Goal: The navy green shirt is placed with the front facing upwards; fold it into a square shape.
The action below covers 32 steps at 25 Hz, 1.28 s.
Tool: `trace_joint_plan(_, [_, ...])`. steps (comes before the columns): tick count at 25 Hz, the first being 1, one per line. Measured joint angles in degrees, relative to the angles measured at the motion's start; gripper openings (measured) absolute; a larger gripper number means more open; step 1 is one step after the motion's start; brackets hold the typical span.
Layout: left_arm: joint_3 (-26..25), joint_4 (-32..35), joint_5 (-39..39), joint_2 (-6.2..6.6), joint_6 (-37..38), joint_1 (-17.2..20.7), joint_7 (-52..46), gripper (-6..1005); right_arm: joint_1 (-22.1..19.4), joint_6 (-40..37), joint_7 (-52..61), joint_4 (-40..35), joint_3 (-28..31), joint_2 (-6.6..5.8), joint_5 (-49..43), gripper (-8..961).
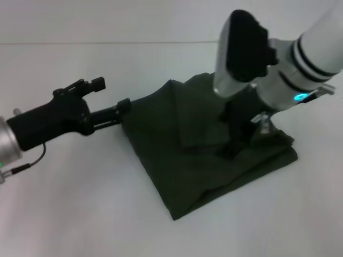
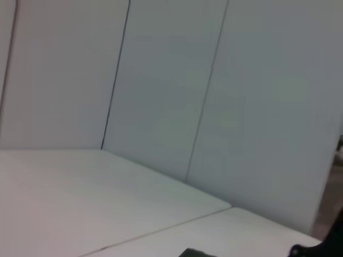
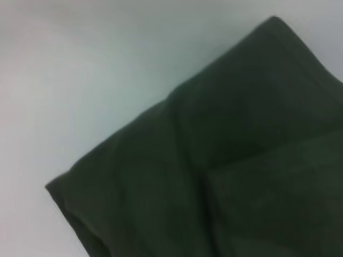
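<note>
No readable text, label, brand, number or sign anywhere in the three views. Only plain dark green cloth showing on the folded navy green shirt (image 1: 203, 155), with no lettering or neck label turned up. No markings legible on the arms or on the white table (image 1: 80, 203).
</note>
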Motion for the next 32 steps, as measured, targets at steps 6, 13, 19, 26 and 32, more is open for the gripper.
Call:
trace_joint_plan(6, [-3.56,-2.70,1.10,0.41,8.30,1.50,7.76,920,-0.03,7.06,3.87,0.40,-5.82,0.12,0.83,899])
trace_joint_plan(13, [-7.61,-2.29,8.70,1.04,15.66,1.40,9.10,919,0.03,11.95,7.37,1.40,-13.15,0.31,0.89,898])
trace_joint_plan(19, [-8.03,-2.28,9.02,1.00,16.57,2.00,9.36,920,-0.06,15.70,10.46,1.70,-19.24,0.45,0.66,897])
trace_joint_plan(26, [-8.09,-2.23,9.08,0.80,17.17,2.20,9.40,920,-1.48,21.17,11.51,2.31,-22.55,0.46,-0.39,897])
trace_joint_plan(32, [-8.11,-2.35,9.14,0.78,17.06,2.14,9.14,919,-2.16,23.77,12.60,2.05,-22.97,0.41,-2.45,896])
